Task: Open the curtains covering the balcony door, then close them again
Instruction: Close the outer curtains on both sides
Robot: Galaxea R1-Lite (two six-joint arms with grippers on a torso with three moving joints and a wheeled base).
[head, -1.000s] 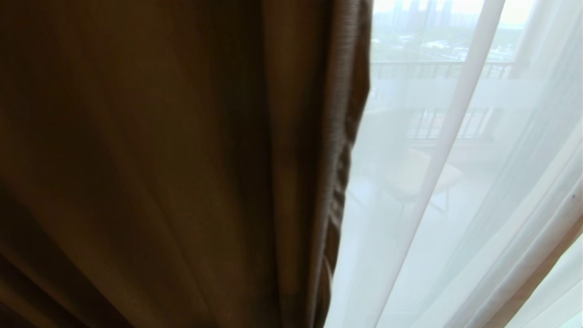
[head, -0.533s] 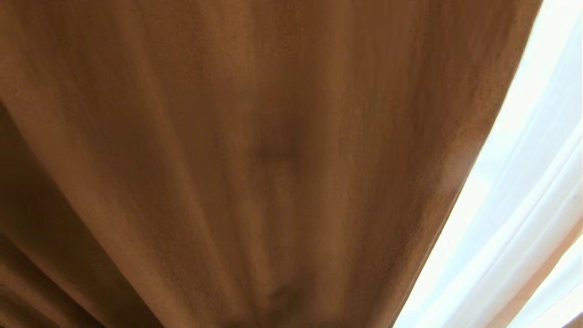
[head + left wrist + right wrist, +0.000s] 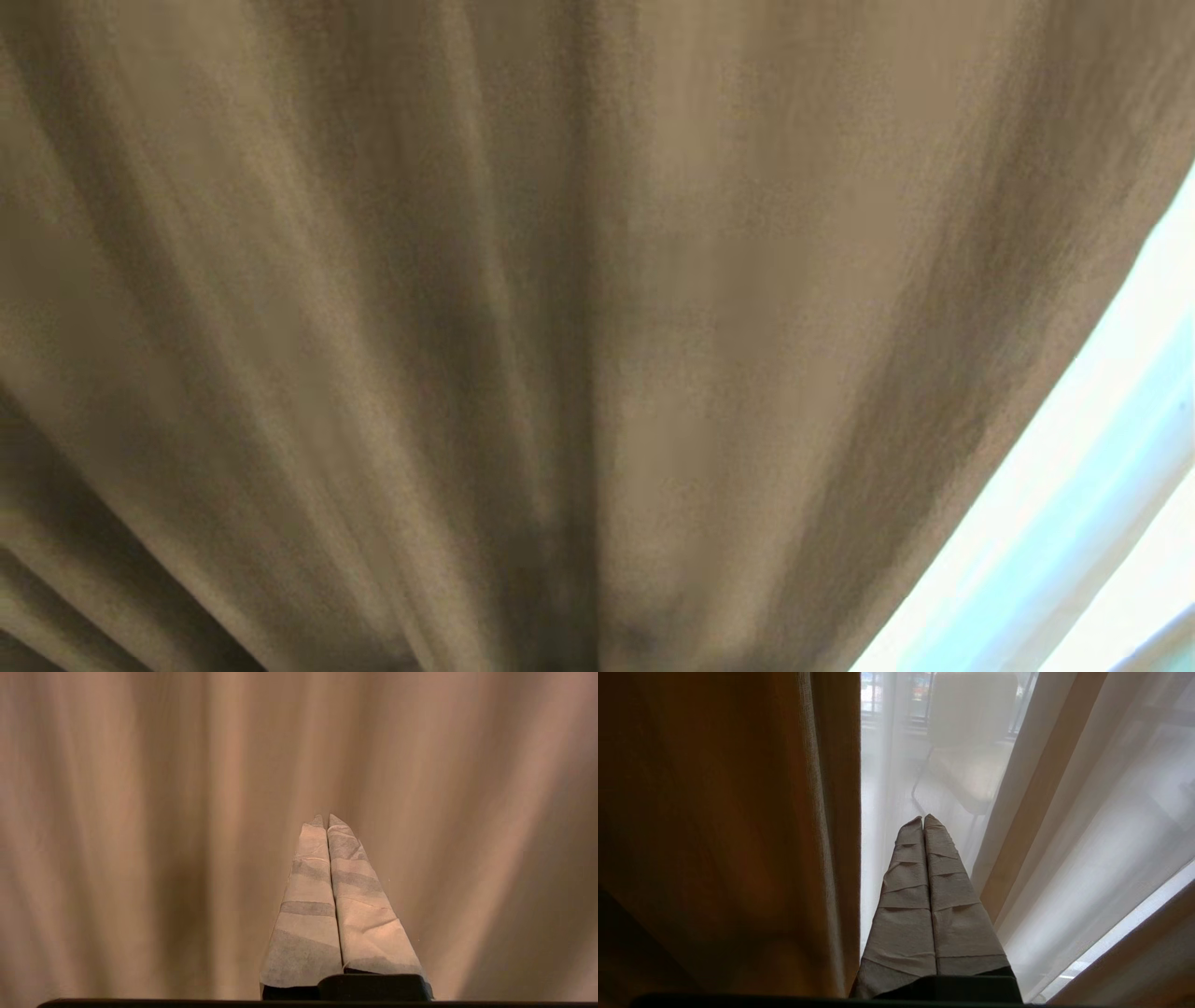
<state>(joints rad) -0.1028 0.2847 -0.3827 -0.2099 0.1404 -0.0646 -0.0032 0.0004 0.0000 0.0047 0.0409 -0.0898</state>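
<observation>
Close up, the curtains (image 3: 523, 308) are filling nearly the whole head view: thick beige-brown cloth is hanging in deep folds that are fanning out from a gathered spot at the lower edge. Only at the lower right corner is a strip of the sheer white layer (image 3: 1074, 523) showing, brightly lit from behind. Neither arm is showing in that view, since the cloth is standing in the way of everything else.

Seen from the left wrist, the left gripper (image 3: 325, 820) is pointing straight at the folded drape (image 3: 140, 835), its two tape-wrapped fingers (image 3: 308, 896) pressing flat against each other, clenched with no cloth visibly caught between them. Whether the tips are touching the fabric cannot be told.

Seen from the right wrist, the right gripper (image 3: 922, 821) is hanging with its wrapped fingers (image 3: 952, 905) likewise pressed together, grasping nothing. It is pointing into the gap beside the edge of the thick panel (image 3: 738, 835), where the sheer layer (image 3: 1087, 858) is draping across. Through that veil a pale chair (image 3: 971, 742) with thin dark legs is standing outside, and dark bars of a railing (image 3: 873, 700) are showing dimly beyond it. The balcony door itself is lying hidden behind the cloth.
</observation>
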